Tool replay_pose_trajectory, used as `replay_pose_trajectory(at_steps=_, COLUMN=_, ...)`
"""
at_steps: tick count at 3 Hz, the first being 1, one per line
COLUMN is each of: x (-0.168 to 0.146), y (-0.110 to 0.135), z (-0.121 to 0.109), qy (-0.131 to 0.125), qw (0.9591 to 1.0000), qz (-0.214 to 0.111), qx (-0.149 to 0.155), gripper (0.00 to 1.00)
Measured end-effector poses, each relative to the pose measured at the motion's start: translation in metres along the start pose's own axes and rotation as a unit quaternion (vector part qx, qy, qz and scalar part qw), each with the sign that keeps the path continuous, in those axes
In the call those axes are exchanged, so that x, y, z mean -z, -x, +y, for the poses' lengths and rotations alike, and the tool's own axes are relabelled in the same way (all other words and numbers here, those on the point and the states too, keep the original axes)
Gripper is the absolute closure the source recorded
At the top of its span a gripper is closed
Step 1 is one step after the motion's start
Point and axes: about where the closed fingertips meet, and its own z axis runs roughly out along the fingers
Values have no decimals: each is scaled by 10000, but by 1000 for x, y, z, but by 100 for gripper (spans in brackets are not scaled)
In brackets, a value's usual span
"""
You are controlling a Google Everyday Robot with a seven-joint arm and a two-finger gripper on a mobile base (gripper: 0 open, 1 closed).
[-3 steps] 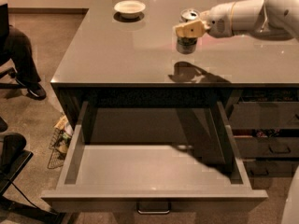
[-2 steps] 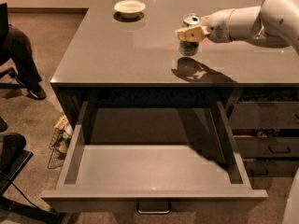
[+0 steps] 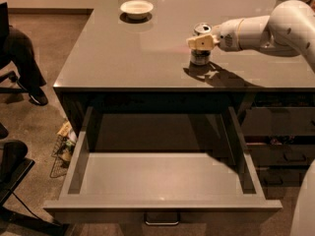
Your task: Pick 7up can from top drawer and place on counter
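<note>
Camera view: the white arm (image 3: 256,31) enters from the right, and its upper part is cut off by the picture edge. The gripper (image 3: 199,42) is over the right part of the counter (image 3: 147,53) and is opening around the middle of the 7up can (image 3: 199,58). One cream finger (image 3: 203,42) crosses the can's side, and the other finger is hidden behind the can. The silver top of the can shows above the finger and its lower body shows below. The label is too dim to read. The can is upright, and its base seems to meet the counter, where its shadow lies just to the right.

A white bowl (image 3: 136,7) stands at the far left of the glossy grey-brown counter, well apart from the can. The top drawer (image 3: 157,178) is pulled out toward the near side, with a bare grey floor and a metal handle (image 3: 161,220). Narrow dark drawers (image 3: 278,154) on the right are hard to make out. On the left, over brown carpet (image 3: 44,117), are a dark chair (image 3: 12,171), a person's leg (image 3: 22,58) and a wire basket (image 3: 61,151) half hidden by the drawer.
</note>
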Motion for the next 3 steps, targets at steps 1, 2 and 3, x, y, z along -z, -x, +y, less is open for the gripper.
replay_pose_trajectory(at_steps=1, x=-3, y=0, z=2, qy=24, qw=10000, qz=4, qx=-2, gripper=59)
replay_pose_trajectory(at_steps=2, x=-6, y=-1, z=3, qy=48, qw=10000, qz=7, qx=-4, gripper=36)
replay_pose_trajectory(at_steps=3, x=-9, y=-1, z=5, qy=73, qw=10000, qz=11, qx=-6, gripper=13)
